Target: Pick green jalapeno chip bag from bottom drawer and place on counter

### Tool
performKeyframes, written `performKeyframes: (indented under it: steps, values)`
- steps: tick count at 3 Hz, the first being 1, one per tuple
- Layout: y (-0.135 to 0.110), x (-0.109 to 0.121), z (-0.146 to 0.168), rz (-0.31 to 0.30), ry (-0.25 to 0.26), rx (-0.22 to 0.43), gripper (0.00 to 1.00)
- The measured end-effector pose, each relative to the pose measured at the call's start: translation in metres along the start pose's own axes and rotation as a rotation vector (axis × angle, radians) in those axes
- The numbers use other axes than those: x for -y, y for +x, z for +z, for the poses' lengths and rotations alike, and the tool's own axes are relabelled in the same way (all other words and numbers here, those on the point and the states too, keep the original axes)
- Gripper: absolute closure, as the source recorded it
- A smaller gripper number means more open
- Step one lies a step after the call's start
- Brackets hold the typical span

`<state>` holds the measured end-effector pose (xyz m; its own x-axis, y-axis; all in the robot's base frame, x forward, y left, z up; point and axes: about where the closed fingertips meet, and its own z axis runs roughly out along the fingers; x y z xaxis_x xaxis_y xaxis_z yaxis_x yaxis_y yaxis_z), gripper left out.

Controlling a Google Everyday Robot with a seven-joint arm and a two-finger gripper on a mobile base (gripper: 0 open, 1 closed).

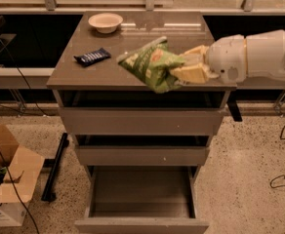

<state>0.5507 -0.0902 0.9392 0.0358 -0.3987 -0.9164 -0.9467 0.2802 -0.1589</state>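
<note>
green jalapeno chip bag (pixel 150 65) is held over the front part of the counter (pixel 132 38), with its lower corner seen against the front edge. whether the top is touched by it cannot be told. the bag is clamped at one end by the gripper (pixel 185 66), whose fingers are closed on the crumpled foil near the counter's front corner on the arm's side. from the gripper the bag is stretched sideways toward the dark blue wrapper (pixel 92 56), with its long axis laid roughly along the front edge. the bottom drawer (pixel 141 191) is seen pulled open below. the lift is judged done and only the setting-down is left. for that the bag is best carried a little inward, toward the bowl (pixel 105 22), so that it is not released over the edge.
</note>
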Motion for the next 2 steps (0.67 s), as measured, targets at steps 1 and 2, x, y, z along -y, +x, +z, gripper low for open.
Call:
performKeyframes:
  steps: [1, 2]
  values:
    - [-0.022, 0.028, -0.007, 0.082, 0.111, 0.014, 1.0]
    - [-0.031, 0.044, -0.01, 0.161, 0.155, 0.004, 1.0]
